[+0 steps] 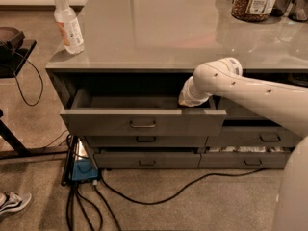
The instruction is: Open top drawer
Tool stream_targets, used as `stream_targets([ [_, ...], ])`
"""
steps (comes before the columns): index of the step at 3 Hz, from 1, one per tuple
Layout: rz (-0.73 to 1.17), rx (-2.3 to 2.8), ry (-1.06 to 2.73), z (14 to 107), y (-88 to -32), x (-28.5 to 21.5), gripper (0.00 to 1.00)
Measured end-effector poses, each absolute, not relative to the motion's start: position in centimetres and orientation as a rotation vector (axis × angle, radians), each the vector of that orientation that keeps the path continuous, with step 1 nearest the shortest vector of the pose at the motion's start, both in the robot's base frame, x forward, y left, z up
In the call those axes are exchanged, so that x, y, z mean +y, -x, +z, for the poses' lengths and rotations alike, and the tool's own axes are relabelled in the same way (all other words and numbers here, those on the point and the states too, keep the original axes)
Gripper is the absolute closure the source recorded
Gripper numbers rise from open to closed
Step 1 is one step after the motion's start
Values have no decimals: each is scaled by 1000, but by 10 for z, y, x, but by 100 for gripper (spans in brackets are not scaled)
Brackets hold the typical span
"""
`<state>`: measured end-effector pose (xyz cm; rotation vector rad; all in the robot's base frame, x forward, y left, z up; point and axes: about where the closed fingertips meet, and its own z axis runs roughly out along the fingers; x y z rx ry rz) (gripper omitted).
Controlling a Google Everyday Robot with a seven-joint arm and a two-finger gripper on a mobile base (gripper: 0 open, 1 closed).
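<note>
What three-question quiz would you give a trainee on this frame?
1. True or false: the top drawer is fully shut.
2. Where is the gripper? A: on the floor. B: down inside the pulled-out top drawer, at its right end. C: on a lower drawer's handle.
3. Fill in: in the camera view, the bottle stands near the countertop's ___ edge.
Key: 1 false; 2 B; 3 left.

Smooth white arm (250,88), rounded elbow joint, ribbed cream wrist; its gripper (191,100) sits low inside the top drawer (143,122).
</note>
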<state>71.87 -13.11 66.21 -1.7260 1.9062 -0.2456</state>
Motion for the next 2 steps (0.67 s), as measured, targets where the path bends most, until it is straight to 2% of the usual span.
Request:
stream_targets([
  [2,-245,1906,1726,662,-719,-131,3],
])
